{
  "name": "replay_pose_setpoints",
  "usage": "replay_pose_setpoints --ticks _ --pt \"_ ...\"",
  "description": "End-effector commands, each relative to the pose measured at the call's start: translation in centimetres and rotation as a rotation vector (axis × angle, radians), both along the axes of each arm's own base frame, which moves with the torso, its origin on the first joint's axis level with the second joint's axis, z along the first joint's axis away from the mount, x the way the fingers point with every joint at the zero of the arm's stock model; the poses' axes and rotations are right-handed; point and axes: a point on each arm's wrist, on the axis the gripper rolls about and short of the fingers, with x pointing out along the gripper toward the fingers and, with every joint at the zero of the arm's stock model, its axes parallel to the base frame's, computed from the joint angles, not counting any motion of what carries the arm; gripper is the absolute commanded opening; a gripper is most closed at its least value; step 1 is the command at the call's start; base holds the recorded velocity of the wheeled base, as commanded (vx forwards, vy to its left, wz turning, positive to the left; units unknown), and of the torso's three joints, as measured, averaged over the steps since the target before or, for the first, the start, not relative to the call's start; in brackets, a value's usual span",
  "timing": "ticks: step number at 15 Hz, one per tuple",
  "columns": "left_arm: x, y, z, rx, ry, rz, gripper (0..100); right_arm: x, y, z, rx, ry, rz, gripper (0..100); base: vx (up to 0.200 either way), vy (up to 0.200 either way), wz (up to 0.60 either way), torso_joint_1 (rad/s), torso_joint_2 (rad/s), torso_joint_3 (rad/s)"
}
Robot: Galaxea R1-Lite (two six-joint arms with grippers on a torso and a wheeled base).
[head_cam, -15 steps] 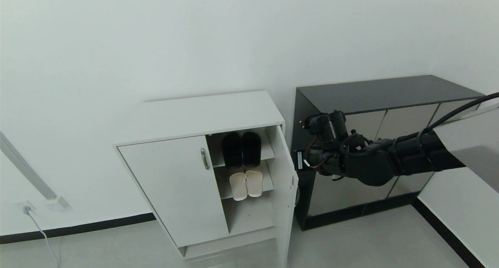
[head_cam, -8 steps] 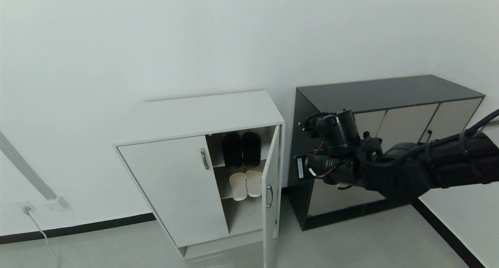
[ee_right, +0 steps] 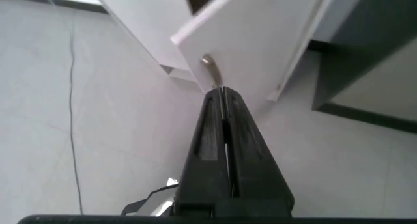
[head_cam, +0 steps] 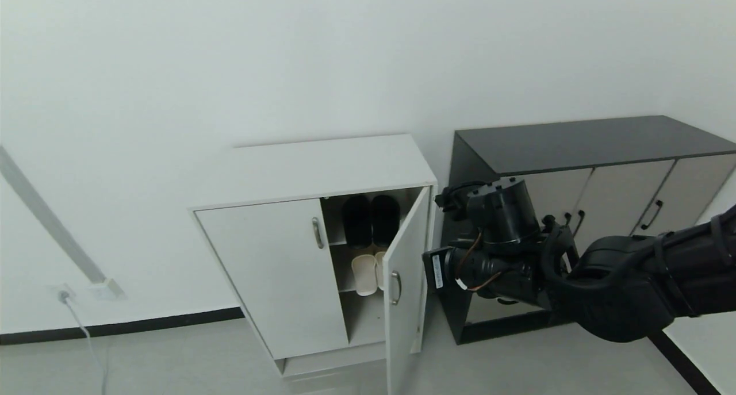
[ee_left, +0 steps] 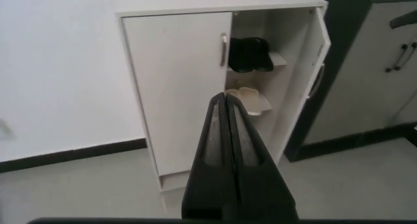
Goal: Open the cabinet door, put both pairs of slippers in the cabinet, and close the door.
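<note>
There is one white cabinet (head_cam: 322, 165) with two doors: one shut door (head_cam: 270, 280) and one half-open door (head_cam: 411, 257). Inside the white cabinet are two pairs of slippers: one black pair (head_cam: 362, 221), one cream pair (head_cam: 364, 274). Beside it stands one dark cabinet (head_cam: 586, 139).

White cabinet (head_cam: 276, 280), black slippers (head_cam: 371, 219), cream slippers (head_cam: 365, 274)

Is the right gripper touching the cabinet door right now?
Cannot tell. In the right wrist view the right gripper's shut tip overlaps the cabinet door just beside its handle, but no contact or gap shows plainly.
</note>
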Motion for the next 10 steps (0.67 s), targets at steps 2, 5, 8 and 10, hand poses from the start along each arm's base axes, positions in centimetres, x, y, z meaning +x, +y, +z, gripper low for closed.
replay_pose_setpoints --ticks 2,5,8,10 --pt "0.0 0.0 0.0 0.0 0.001 0.0 0 -0.2 -0.2 -0.6 0.015 -0.014 0.008 0 0.0 0.0 0.0 0.0 0.0 0.0" --pt "0.0 0.0 0.0 0.0 0.001 0.0 0 -0.2 -0.6 -1.2 -0.01 -0.02 0.01 0 0.0 0.0 0.0 0.0 0.0 0.0" --pt "0.0 0.0 0.0 0.002 0.001 0.0 0 -1.2 -2.3 -0.9 -0.061 -0.048 0.016 0 0.0 0.0 0.0 0.0 0.0 0.0" --pt "0.0 0.0 0.0 0.002 0.001 0.0 0 -2.1 -3.3 -1.0 -0.085 -0.043 0.018 0 0.1 0.0 0.0 0.001 0.0 -0.001"
